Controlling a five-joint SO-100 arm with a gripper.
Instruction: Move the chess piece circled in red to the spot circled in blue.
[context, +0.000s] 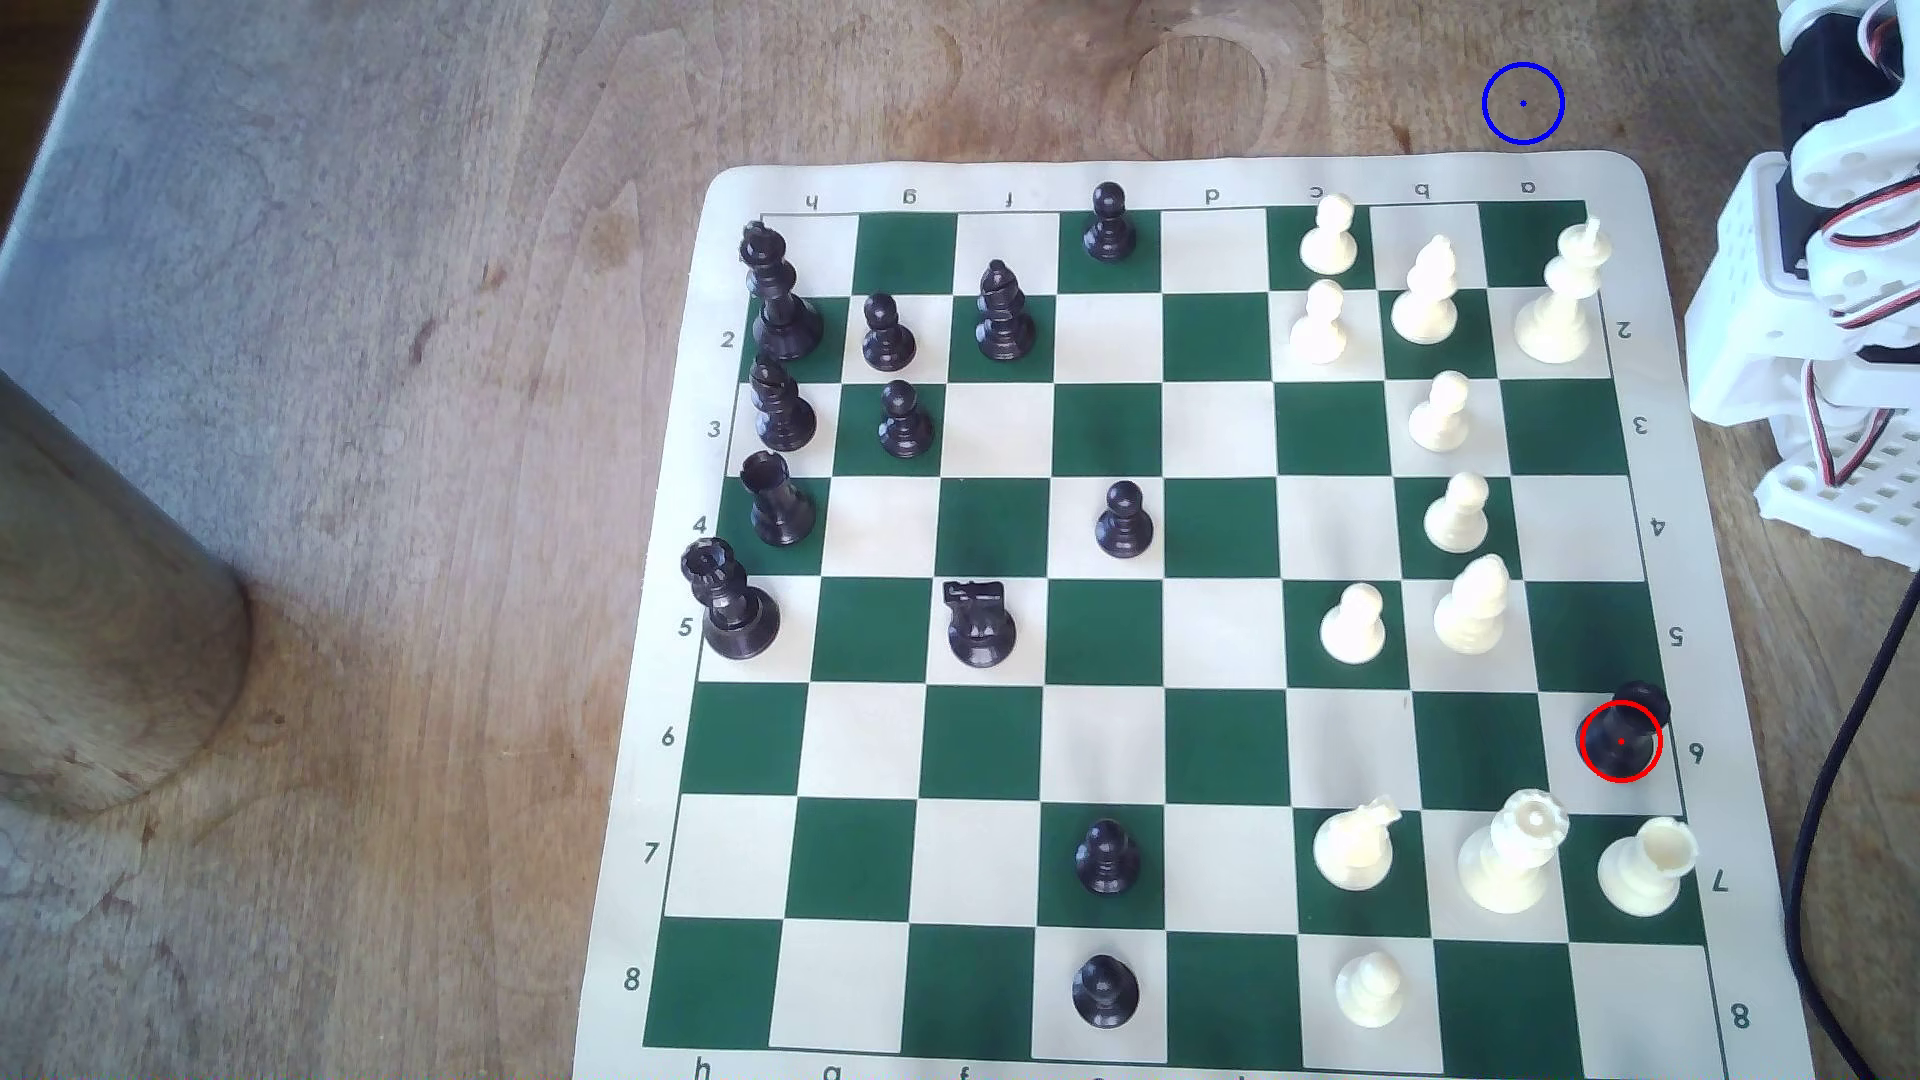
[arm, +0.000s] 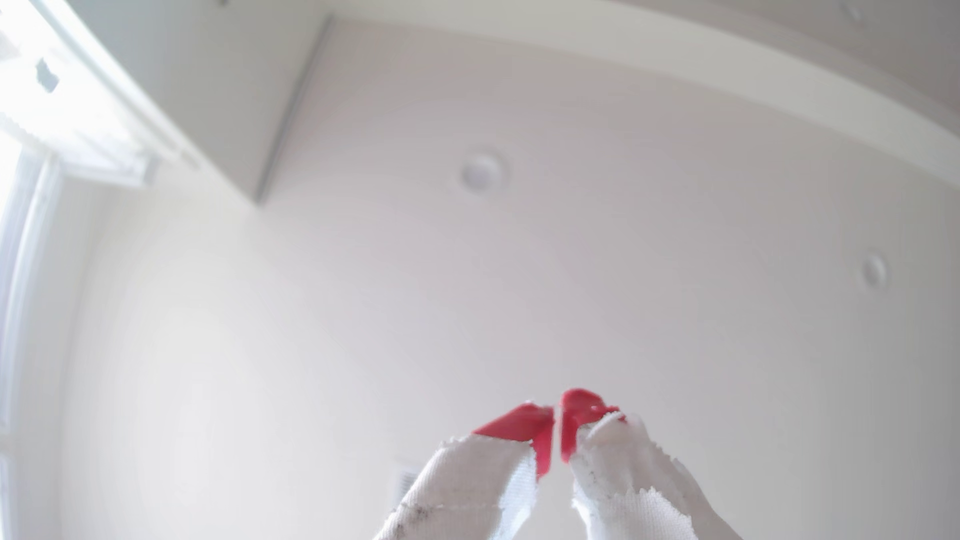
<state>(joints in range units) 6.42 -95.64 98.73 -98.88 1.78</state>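
We see a light-brown wooden table (context: 416, 519) carrying a roll-up green-and-cream chess mat (context: 1704, 415). The short black chess piece with a wide round base (context: 1626, 732) stands ringed in red on the cream square in row 6 at the mat's edge, on the exterior view's right. Just below it in that view are a white rook (context: 1647, 867) and a white queen (context: 1512, 862). The thin blue ring marking a patch of bare wood (context: 1523, 103) lies off the mat, just beyond its far corner by the letter a, well apart from the piece. The white arm (context: 1808, 260) sits at the exterior view's right edge. In the wrist view, the red-tipped, cloth-wrapped gripper (arm: 557, 415) points at a white ceiling (arm: 467, 285), its tips nearly touching with nothing between them.
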